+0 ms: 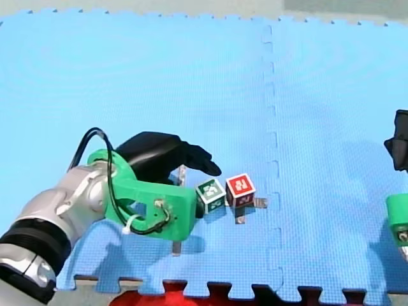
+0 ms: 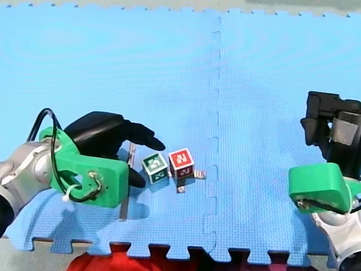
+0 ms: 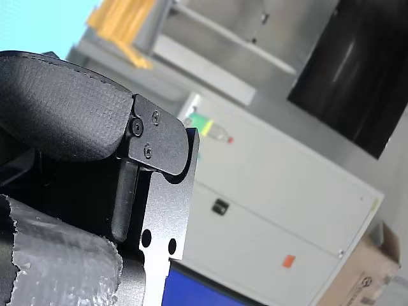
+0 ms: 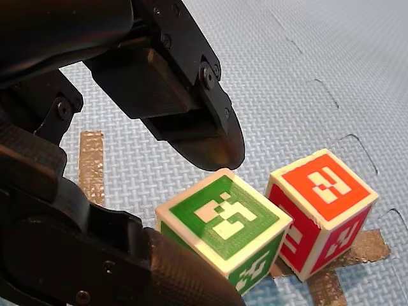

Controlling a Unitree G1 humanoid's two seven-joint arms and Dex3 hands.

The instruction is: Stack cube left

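Blue foam mat (image 1: 191, 76), interlocking tiles, seam running top to bottom right of centre.

Green cube (image 1: 211, 194): lower centre of the head views, on the mat, turned at an angle to its neighbour. White pattern on the top face.

Red cube (image 1: 240, 189): just right of the green cube. In the second wrist view their near edges look to be touching or almost so; cannot tell which. It sits on crossed strips of silver tape (image 4: 366, 245).

Left hand (image 2: 104, 141): comes in from the lower left, with a green wrist mount (image 2: 90, 172) and a black cable looped over it. Its fingers (image 4: 210, 143) are close to the green cube but do not hold it. One dark fingertip is near the cube's far upper edge and the thumb (image 4: 185, 280) is close to the near lower side. A second tape strip (image 4: 91, 166) lies on the mat under the palm.

Right hand (image 2: 330, 132): right edge of the frame, mid-height, above the mat, well apart from both cubes, nothing in it. It is open.
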